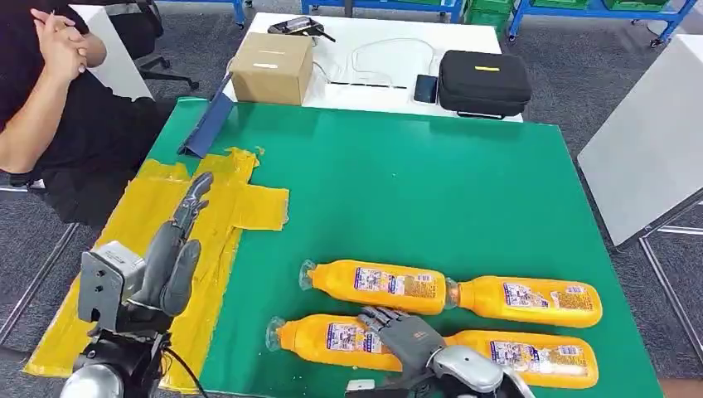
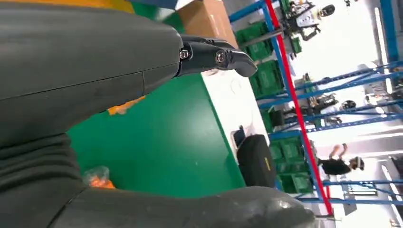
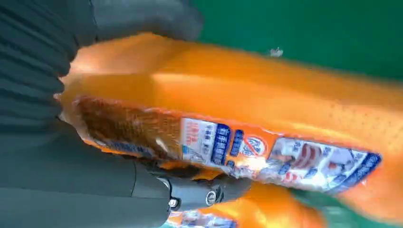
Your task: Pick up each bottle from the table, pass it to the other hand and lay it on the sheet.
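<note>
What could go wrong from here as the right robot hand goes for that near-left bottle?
1. The four bottles lie packed close: the near-left bottle under the right robot hand lies against its neighbours, so lifting it may roll the far-left bottle.
2. The right wrist view is blurred, so whether the hand has closed on it cannot be told; a shallow hold might slip.
3. The left robot hand waits open over the yellow sheet, apart; a misjudged handover could drop the bottle.
</note>
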### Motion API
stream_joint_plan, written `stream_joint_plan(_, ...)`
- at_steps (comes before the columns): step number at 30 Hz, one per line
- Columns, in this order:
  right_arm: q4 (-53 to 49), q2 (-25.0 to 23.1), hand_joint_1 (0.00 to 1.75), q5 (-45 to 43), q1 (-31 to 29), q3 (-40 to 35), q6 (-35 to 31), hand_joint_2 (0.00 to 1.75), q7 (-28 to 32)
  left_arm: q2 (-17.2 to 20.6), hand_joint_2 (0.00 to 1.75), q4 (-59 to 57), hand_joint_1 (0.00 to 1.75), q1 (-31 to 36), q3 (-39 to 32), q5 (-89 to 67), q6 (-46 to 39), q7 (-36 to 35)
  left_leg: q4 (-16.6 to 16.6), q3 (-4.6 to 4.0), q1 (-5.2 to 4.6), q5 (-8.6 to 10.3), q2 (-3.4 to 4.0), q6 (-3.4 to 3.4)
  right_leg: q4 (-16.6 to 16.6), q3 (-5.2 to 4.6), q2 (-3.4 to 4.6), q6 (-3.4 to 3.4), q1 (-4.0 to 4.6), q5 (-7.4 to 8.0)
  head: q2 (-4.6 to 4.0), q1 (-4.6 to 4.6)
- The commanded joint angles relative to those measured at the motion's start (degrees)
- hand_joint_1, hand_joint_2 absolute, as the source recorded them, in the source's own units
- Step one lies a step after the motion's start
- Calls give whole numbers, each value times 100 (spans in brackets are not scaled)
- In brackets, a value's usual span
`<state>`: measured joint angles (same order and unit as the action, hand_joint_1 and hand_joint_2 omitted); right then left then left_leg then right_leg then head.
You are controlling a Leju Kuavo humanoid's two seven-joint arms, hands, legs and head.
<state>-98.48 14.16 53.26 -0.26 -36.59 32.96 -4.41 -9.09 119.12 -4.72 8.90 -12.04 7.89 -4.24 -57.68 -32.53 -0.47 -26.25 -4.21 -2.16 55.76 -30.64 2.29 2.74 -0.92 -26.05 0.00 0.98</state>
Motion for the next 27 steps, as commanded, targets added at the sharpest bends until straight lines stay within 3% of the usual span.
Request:
stream_joint_plan(1,2050,-265,175,-4,-529,-314,-357,175,854,62,0,-488,0,334,103,106,-141,-29,12,19,7,2,26,11,-17,22,-7,-9,11,5,0,0)
stream_joint_plan(4,1960,-248,175,65,-444,-254,-293,175,857,27,0,-458,0,320,34,182,-212,-24,11,32,10,3,34,16,-18,32,-15,-12,16,5,0,-2)
stream_joint_plan(8,1732,-359,175,-55,-153,177,-748,175,552,-14,0,-342,0,193,-76,241,-346,-36,9,32,12,7,31,17,-17,29,-26,-13,20,6,0,0)
stream_joint_plan(15,1617,-325,175,-59,-104,187,-753,175,546,2,0,-303,0,141,-91,240,-347,-40,6,49,14,4,38,12,-13,43,-12,-11,21,7,0,-2)
stream_joint_plan(16,1434,-366,175,116,-4,282,-908,175,176,-32,0,-276,0,128,-108,290,-374,-34,7,44,16,7,39,15,-16,41,-21,-13,23,10,0,-2)
stream_joint_plan(17,527,-686,175,-525,621,817,-1289,175,-392,-77,0,-76,0,-62,-199,335,-471,-88,6,52,13,5,31,12,-13,44,-19,-11,20,6,0,-2)
stream_joint_plan(19,-648,-945,175,-1187,1226,1057,-2264,175,-642,-124,0,177,0,-415,-355,429,-541,-97,2,50,10,1,20,12,-5,34,-24,-12,17,-3,0,0)
stream_joint_plan(20,-1118,-1028,175,-1504,1415,1087,-2752,175,-537,-125,175,251,0,-596,-413,501,-524,-152,-3,42,11,-5,23,17,2,24,-33,-17,18,-10,0,-2)
stream_joint_plan(22,-1962,-1211,161,-2300,1709,1254,-3712,175,169,-115,175,193,0,-937,-481,1202,-305,-422,-6,44,5,-9,7,14,10,21,-29,-14,12,-15,0,-4)
stream_joint_plan(23,-2112,-1196,169,-2719,1787,1343,-3967,175,629,-97,175,-41,0,-1186,-551,1787,-175,-234,-10,30,5,-13,10,19,14,20,-36,-18,13,-20,0,-2)
stream_joint_plan(27,-2212,-1174,166,-3082,1383,1392,-3770,175,720,-46,175,-560,0,-1275,-489,3199,103,-84,7,9,1,-6,28,14,0,13,-15,-11,6,-9,0,0)
